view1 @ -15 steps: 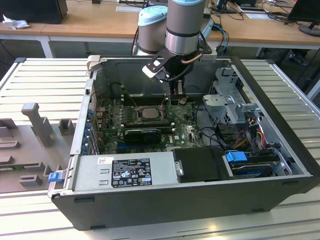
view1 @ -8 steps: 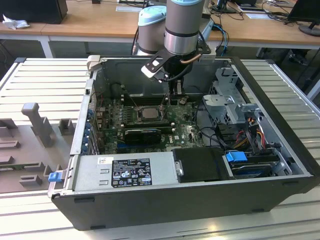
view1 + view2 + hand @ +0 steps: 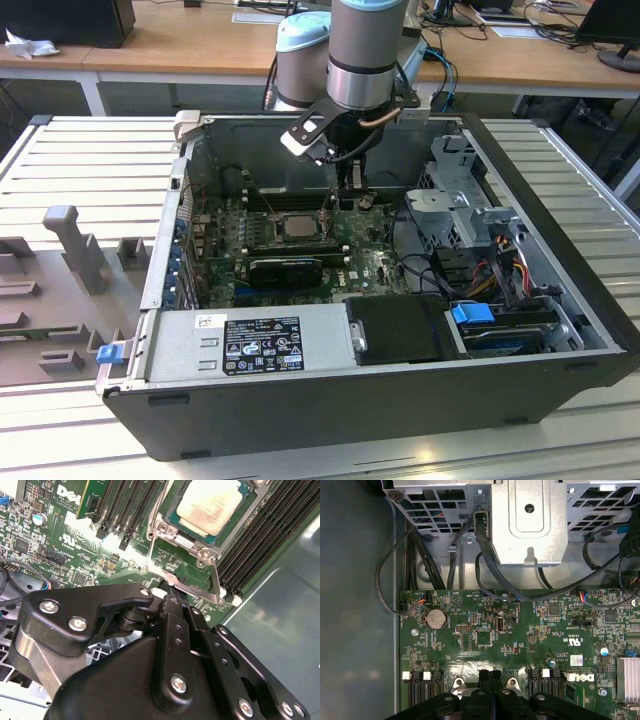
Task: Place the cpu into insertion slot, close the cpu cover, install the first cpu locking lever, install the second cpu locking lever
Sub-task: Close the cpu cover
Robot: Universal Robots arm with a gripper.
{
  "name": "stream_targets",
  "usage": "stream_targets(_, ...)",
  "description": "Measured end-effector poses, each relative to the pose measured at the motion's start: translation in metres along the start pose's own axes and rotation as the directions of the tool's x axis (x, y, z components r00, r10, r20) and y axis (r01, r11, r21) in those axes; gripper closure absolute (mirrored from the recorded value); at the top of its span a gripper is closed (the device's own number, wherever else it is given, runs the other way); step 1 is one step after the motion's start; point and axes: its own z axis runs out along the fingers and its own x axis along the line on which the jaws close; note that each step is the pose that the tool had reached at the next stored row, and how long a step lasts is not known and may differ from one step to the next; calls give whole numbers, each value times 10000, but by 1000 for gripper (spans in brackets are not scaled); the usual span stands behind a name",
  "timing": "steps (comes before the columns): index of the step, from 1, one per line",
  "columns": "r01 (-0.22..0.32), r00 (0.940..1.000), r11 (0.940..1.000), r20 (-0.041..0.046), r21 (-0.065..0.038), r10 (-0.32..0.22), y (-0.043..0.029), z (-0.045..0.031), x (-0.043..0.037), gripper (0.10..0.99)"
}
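Inside the open computer case (image 3: 330, 400) on the worktop (image 3: 60, 150), the arm (image 3: 365, 50) reaches down over the motherboard (image 3: 485, 630). Its hand (image 3: 172, 599), fingers pressed together, sits just beside the insertion slot (image 3: 202, 555). There the cpu cover (image 3: 161, 530) frames the seated cpu (image 3: 210, 505), with a thin lever (image 3: 216, 580) nearby.

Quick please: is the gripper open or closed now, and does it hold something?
The gripper: closed, fingertips down by the locking lever; it holds nothing.
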Motion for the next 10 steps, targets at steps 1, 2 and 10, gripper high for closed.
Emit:
stream_targets(1,0,10000,10000,0,0,0,-2,0,0,980)
stream_targets(2,1,10000,10000,0,1,-1,-6,0,0,980)
stream_targets(10,1,10000,10000,0,1,-1,-32,-1,-1,980)
